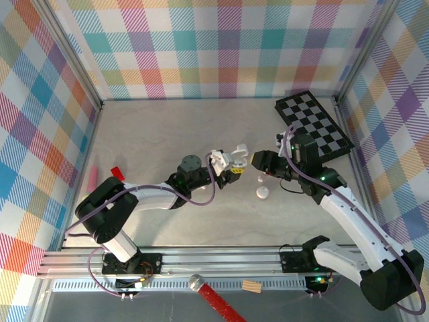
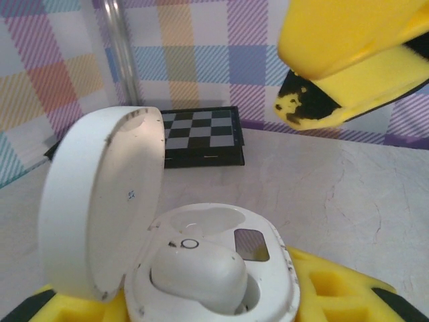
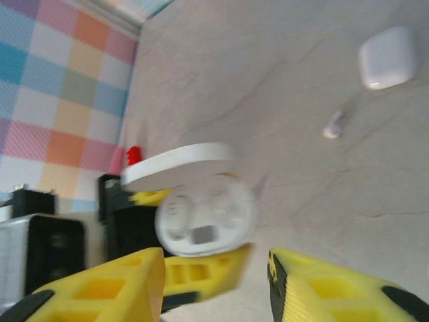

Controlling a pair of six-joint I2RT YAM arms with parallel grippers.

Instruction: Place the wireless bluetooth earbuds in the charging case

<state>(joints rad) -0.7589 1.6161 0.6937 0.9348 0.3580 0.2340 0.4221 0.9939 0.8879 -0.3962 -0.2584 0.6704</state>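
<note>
My left gripper (image 1: pixel 228 166) is shut on the white charging case (image 2: pixel 268 268), gripped at its base by the yellow pads (image 2: pixel 342 295). The lid (image 2: pixel 100 201) stands open. One white earbud (image 2: pixel 198 272) sits in the near well, and the well behind it is empty. My right gripper (image 3: pixel 214 295) hovers just right of the case (image 3: pixel 204 215), open, with nothing between its fingers. Its yellow finger (image 2: pixel 348 60) hangs up and to the right of the case. A loose white earbud (image 1: pixel 261 180) (image 3: pixel 333 126) lies on the table below the grippers.
A closed white case (image 1: pixel 262 193) (image 3: pixel 389 57) lies beside the loose earbud. A black-and-white checkerboard (image 1: pixel 315 124) sits at the back right. A pink case (image 1: pixel 92 178) and a red block (image 1: pixel 117 172) lie by the left wall.
</note>
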